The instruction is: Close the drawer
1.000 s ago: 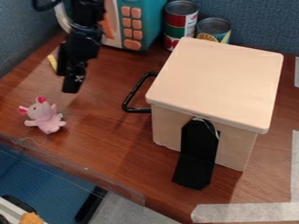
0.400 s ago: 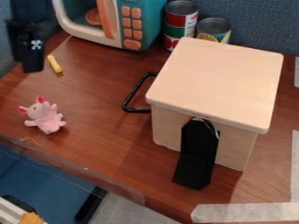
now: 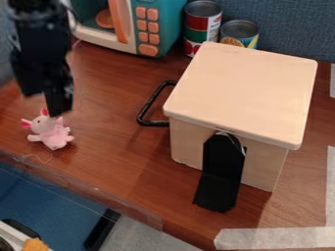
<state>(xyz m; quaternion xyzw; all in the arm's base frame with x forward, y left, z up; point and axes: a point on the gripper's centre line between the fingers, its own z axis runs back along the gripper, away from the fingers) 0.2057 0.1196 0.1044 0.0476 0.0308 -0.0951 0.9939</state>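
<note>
Where I hang, at the upper left of the frame, my black gripper [image 3: 58, 109] points down, and I cannot tell whether my jaws are wide or narrow. Just below my tip in the frame sits a pink plush animal [image 3: 51, 132]; I cannot tell whether I touch it. Farther off, left of centre, the drawer's black handle [image 3: 155, 123] juts from the left side of a pale wooden box [image 3: 245, 90]. From the handle I can place the drawer on that side, under the lid's edge, but not how far in it sits. A black flap [image 3: 219, 181] hangs down the box's front, at lower centre. Behind, at top centre, stand a teal toy microwave [image 3: 169, 22] and two cans [image 3: 203, 29], before a blue-grey partition [image 3: 288, 24].
</note>
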